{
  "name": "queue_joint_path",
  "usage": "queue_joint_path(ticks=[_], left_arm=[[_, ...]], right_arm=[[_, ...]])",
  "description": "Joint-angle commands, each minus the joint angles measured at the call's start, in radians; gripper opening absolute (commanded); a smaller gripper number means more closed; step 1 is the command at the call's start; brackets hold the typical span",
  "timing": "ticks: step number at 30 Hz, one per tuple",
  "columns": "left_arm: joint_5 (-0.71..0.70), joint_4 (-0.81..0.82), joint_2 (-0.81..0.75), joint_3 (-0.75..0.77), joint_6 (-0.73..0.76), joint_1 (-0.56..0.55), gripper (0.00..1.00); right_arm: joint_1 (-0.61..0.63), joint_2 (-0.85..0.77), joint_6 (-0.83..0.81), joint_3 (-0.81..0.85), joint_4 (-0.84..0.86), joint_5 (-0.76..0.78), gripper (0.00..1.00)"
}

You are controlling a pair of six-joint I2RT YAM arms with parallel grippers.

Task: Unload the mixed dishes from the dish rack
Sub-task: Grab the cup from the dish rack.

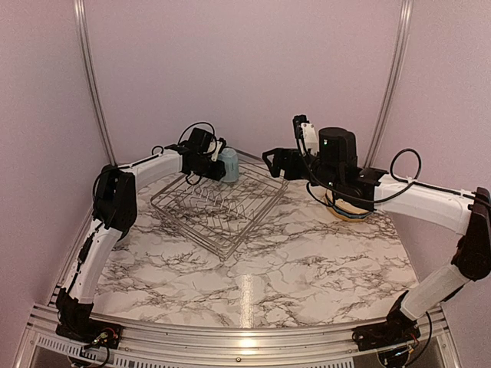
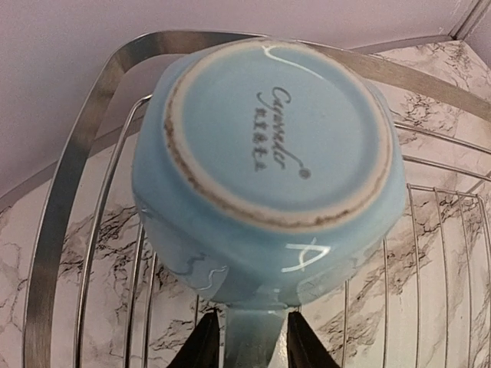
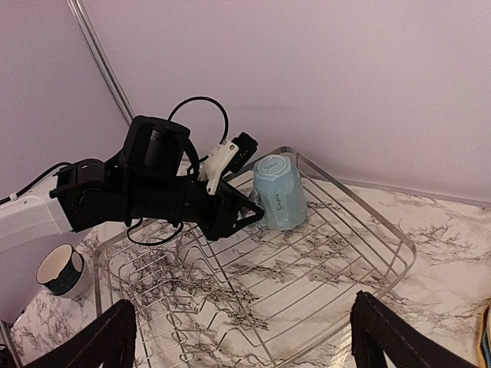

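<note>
Marbled surface (image 1: 253, 307) carries the dish rack (image 1: 219, 207): square silver wire, low sides, upright tines. In its far corner is the pale blue mug (image 2: 276, 146), with its unglazed foot ring and printed mark turned toward the left wrist camera. Left gripper (image 2: 253, 346): jaws part open around the mug's handle. Right gripper (image 3: 245, 341): jaws spread wide, grasping nothing, over the rack's right side. Dark-and-white bowl (image 3: 61, 268) on surface beside rack. Plates (image 1: 347, 213) on surface right of rack, mostly hidden under right arm, colours unclear.
</note>
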Motion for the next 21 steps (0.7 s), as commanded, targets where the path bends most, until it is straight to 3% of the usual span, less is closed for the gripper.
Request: queue_joint_path(ticks=[1, 4, 6, 9, 21], left_arm=[[0.011, 0.038, -0.012, -0.019, -0.011, -0.013, 0.29], [-0.018, 0.043, -0.005, -0.023, -0.014, -0.019, 0.33], [-0.023, 0.041, 0.001, -0.023, -0.015, -0.021, 0.43], [-0.024, 0.042, 0.008, -0.024, -0.014, -0.023, 0.45], [-0.045, 0.03, -0.004, -0.012, 0.042, -0.045, 0.2]], right_arm=[[0.004, -0.015, -0.006, 0.012, -0.002, 0.01, 0.94], [0.004, -0.019, -0.007, 0.012, -0.002, 0.009, 0.94], [0.003, -0.022, -0.007, 0.011, -0.004, 0.008, 0.94], [0.004, -0.033, -0.006, 0.003, -0.007, 0.014, 0.94], [0.004, -0.075, -0.008, -0.025, -0.002, 0.026, 0.94]])
